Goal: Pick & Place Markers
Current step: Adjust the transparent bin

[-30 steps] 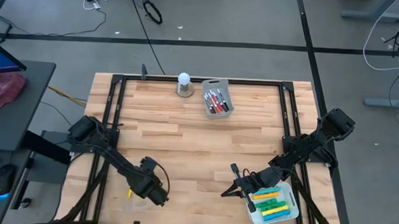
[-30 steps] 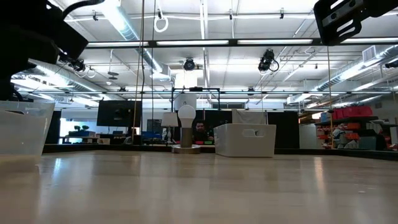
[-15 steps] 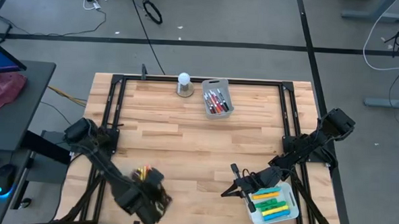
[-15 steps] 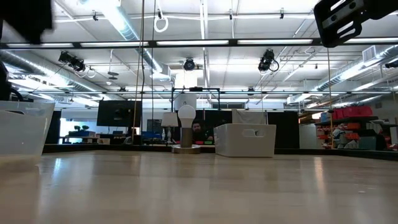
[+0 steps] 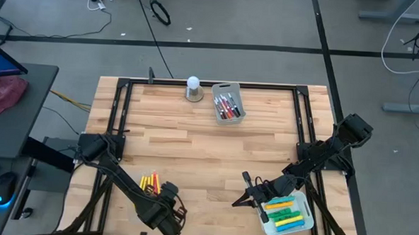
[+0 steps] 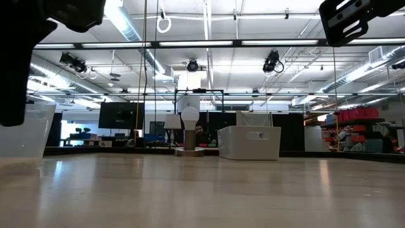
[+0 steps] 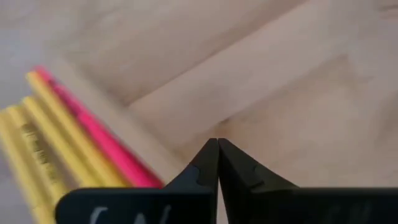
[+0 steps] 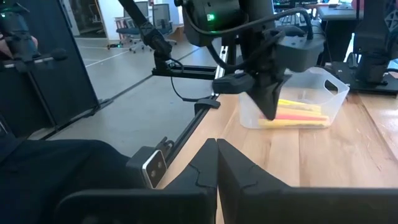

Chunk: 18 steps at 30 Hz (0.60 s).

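No legible text, label, brand, number or sign found in any view. One yellow marker (image 7: pixel 28 163) in the left wrist view carries dark printing along its barrel, blurred beyond reading. Faint pale marks on the left pincer (image 7: pixel 217 163) housing cannot be read either.

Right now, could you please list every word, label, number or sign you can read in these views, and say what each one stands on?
None can be read.
Yellow slim marker in the clear plastic bin: dark print on its barrel, too blurred to read.
Left hand, shut, and right hand, shut: pale marks on their housings, cut off and unreadable.
White plastic bin and white ball lamp: no lettering visible.
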Each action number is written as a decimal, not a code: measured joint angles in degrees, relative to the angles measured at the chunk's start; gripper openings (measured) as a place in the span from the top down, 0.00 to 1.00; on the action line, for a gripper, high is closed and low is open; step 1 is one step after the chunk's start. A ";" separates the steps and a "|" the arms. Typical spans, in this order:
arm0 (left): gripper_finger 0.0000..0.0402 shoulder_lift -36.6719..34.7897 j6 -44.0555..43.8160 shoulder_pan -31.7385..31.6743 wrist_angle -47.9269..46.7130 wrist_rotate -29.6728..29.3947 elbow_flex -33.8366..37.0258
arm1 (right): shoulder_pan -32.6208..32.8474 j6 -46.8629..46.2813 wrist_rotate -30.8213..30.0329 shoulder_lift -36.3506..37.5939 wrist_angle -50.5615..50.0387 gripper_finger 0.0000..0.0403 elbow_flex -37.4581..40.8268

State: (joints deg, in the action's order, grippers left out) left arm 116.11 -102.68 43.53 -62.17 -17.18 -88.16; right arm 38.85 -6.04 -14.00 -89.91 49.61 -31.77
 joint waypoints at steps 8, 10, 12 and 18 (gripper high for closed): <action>0.99 0.02 -6.42 2.30 -6.92 5.03 -0.02 | -0.02 -0.07 -0.02 0.00 -0.49 0.99 0.00; 0.98 0.02 -8.64 3.40 -8.86 5.85 -0.02 | 0.00 -0.14 -0.04 0.00 -0.53 0.99 0.00; 0.98 0.02 -11.01 4.45 -11.03 7.90 -0.02 | 0.00 -0.16 -0.02 0.00 -0.52 0.99 0.00; 0.99 0.02 -14.83 7.18 -12.90 7.77 -0.02 | -0.02 -0.14 -0.04 0.00 -0.55 0.99 0.00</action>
State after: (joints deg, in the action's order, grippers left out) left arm 116.14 -117.51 50.71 -75.07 -9.41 -88.18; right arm 38.83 -6.17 -14.04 -89.91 49.06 -31.77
